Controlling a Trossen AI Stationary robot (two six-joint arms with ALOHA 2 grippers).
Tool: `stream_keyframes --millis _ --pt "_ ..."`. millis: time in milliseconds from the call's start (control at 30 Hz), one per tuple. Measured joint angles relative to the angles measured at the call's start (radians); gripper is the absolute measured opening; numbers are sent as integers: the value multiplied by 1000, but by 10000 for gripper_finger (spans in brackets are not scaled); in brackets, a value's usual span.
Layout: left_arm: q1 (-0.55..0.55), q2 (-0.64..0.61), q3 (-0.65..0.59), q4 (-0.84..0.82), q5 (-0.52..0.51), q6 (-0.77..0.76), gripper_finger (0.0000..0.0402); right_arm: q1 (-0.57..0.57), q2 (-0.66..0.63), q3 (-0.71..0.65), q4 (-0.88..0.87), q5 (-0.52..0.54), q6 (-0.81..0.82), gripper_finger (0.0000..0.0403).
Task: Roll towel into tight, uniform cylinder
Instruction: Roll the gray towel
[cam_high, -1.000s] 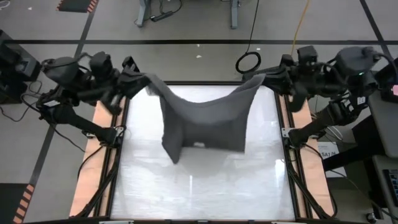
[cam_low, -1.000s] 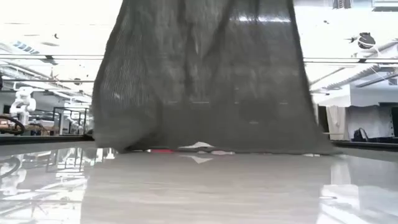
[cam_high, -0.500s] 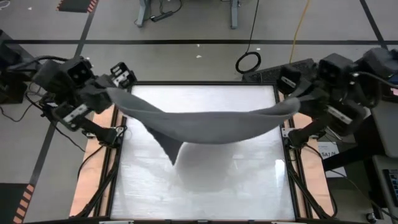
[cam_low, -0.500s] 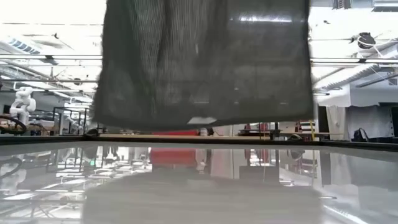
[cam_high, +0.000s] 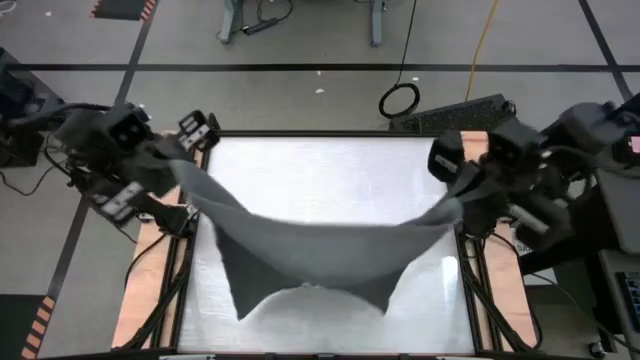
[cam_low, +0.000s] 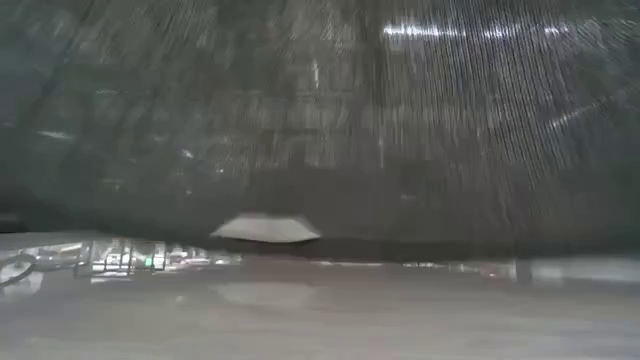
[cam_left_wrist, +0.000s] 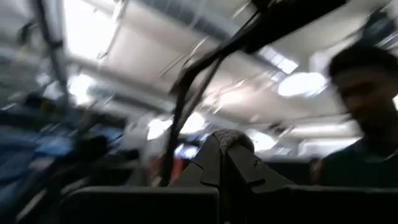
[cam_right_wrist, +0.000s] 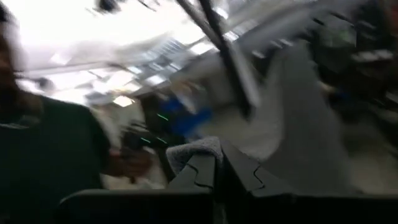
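one dark grey towel (cam_high: 310, 250) — airborne, sagging

The table (cam_high: 330, 170) — glossy white top, dark frame (orange side strips) — carries nothing lying flat.

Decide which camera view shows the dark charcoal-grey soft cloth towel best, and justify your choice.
The high view: the dark charcoal-grey soft cloth towel appears whole, stretched between the left gripper and right gripper over the table. The low view is filled by its weave and small white tag. Each wrist view shows only a pinched corner.
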Motion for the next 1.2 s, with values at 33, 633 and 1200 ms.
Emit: stream_keyframes --millis 33,633,1200 --pt "6 -9 0 -74 -34 15 1 -5 -4 0 -52 33 0 0" --pt "224 -31 -5 -949 -701 181 1 -297 11 0 -667 516 -201 0" --pt "370 -55 -5 -399 68 88 1 -490 28 0 -458 -54 -234 0"
